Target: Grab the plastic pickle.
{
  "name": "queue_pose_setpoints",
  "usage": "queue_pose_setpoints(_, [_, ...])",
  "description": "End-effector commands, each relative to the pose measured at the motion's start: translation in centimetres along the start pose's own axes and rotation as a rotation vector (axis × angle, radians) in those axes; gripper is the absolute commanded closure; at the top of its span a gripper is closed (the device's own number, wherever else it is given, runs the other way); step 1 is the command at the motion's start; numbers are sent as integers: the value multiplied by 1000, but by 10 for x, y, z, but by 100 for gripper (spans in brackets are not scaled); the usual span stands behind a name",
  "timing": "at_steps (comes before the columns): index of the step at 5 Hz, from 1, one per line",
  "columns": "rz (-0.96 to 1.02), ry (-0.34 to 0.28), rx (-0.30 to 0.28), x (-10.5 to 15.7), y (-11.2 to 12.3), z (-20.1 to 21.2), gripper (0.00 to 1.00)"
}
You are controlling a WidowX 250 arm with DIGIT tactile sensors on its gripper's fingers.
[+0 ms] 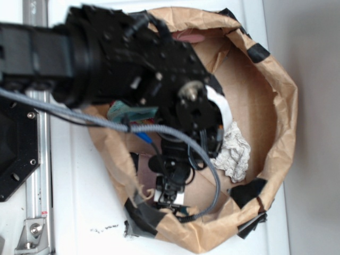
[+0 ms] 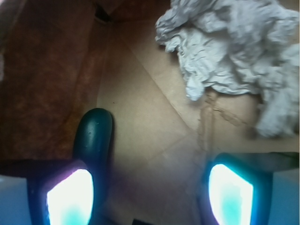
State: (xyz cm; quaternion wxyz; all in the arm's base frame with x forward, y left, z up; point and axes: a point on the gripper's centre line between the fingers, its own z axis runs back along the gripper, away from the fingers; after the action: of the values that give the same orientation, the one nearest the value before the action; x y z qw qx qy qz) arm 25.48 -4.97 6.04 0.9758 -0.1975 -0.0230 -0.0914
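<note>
The tool [image 2: 150, 192] is reaching down inside a crumpled brown paper bag [image 1: 279, 106] sitting on the white bench [image 1: 79, 207], its fingers [image 2: 70, 197] spread wide and gripping nothing. The plastic pickle [image 2: 93, 136] is lying on the bag's cardboard floor [image 2: 150, 126], its rounded end poking out just beside the left finger. A crumpled white cloth [image 2: 234, 51] is lying farther off, apart from both.

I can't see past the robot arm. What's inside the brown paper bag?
Inside the bag: a crumpled white cloth, the dark green pickle by the bag's wall, something turquoise and something pink. The arm covers the rest.
</note>
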Motion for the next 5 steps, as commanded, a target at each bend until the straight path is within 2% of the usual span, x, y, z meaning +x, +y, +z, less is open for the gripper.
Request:
queue_pose_setpoints(1, [-182, -36, 12, -3, -24, -15, 0])
queue_pose_setpoints(2, [-233, -74, 63, -9, -36, -13, 0])
queue_pose_setpoints(4, [-363, -149, 156, -5, -39, -14, 0])
queue_pose_setpoints(5, [-447, -155, 110, -1, -41, -16, 0])
